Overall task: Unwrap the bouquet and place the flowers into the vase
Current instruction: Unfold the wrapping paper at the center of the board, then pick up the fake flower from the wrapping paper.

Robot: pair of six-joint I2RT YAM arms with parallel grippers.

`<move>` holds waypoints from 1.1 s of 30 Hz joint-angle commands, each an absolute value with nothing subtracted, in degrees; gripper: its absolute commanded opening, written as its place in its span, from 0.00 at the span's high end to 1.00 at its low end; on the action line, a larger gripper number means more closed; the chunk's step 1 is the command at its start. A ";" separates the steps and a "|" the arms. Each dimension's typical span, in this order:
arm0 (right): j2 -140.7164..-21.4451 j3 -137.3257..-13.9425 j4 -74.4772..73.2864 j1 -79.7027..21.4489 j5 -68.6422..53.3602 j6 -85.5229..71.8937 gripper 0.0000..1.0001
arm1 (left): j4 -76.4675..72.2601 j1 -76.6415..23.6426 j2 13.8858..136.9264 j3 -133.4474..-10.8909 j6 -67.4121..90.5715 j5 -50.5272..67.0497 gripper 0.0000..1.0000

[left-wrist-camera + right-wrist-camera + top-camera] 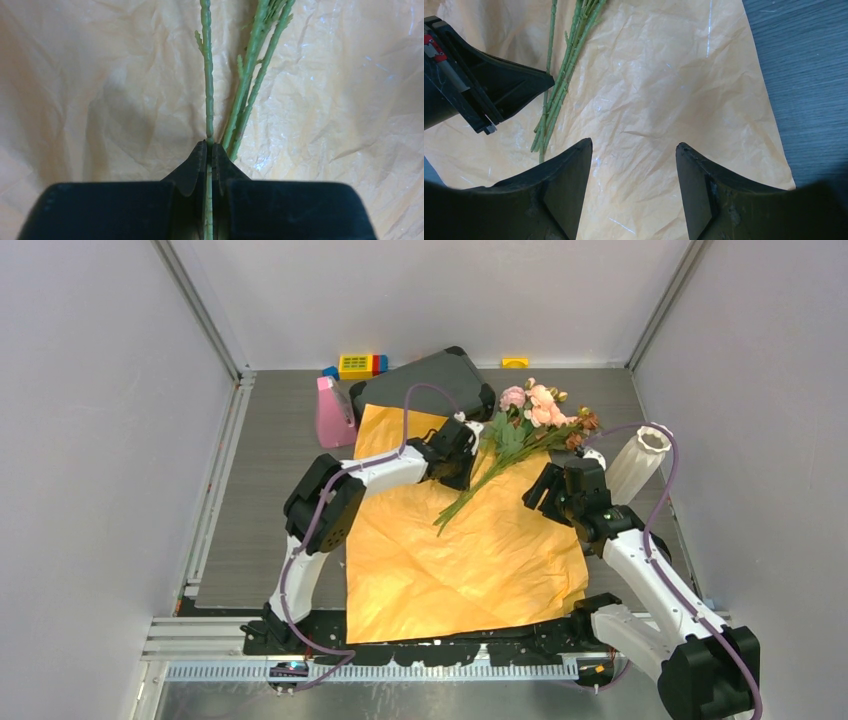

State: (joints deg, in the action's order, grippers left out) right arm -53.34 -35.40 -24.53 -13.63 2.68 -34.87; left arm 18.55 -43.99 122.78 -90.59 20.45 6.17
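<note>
The desk [270, 490] is a grey, wood-grained surface set between pale walls. A large sheet of crinkled orange paper [470, 560] lies spread flat over its middle and reaches the near edge. A bunch of pink and peach roses on thin green stems [530, 410] lies slanted, with its stems on the paper and its blooms past the far right corner. Just right of the blooms is a tall white vase with a wavy rim [640, 460]. A pink wedge-shaped object [333, 415] stands by the paper's far left corner. A dark grey flat case with rounded corners [430, 380] lies at the paper's far edge. Yellow, red and blue toy blocks [360, 364] and a small yellow block [515, 362] sit by the back wall.
</note>
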 commanded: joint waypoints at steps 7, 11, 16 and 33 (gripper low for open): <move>-51.66 -35.34 -23.43 -13.35 3.14 -35.95 0.33 | 13.84 -45.91 110.90 -83.17 18.48 -3.06 1.00; -51.26 -35.31 -23.44 -13.35 3.53 -35.95 0.33 | 12.30 -47.72 106.76 -80.03 17.29 -9.40 1.00; -51.24 -35.50 -23.44 -13.32 3.79 -36.03 0.33 | 11.01 -48.34 101.23 -75.81 18.06 -13.52 1.00; -54.22 -32.99 -12.03 -13.34 -9.93 -43.49 0.31 | 7.31 -48.43 79.99 -57.30 29.26 -11.86 1.00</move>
State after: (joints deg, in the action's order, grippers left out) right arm -52.51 -33.78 -21.37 -13.43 -0.60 -38.83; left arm 12.21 -48.58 87.35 -60.62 23.97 -11.73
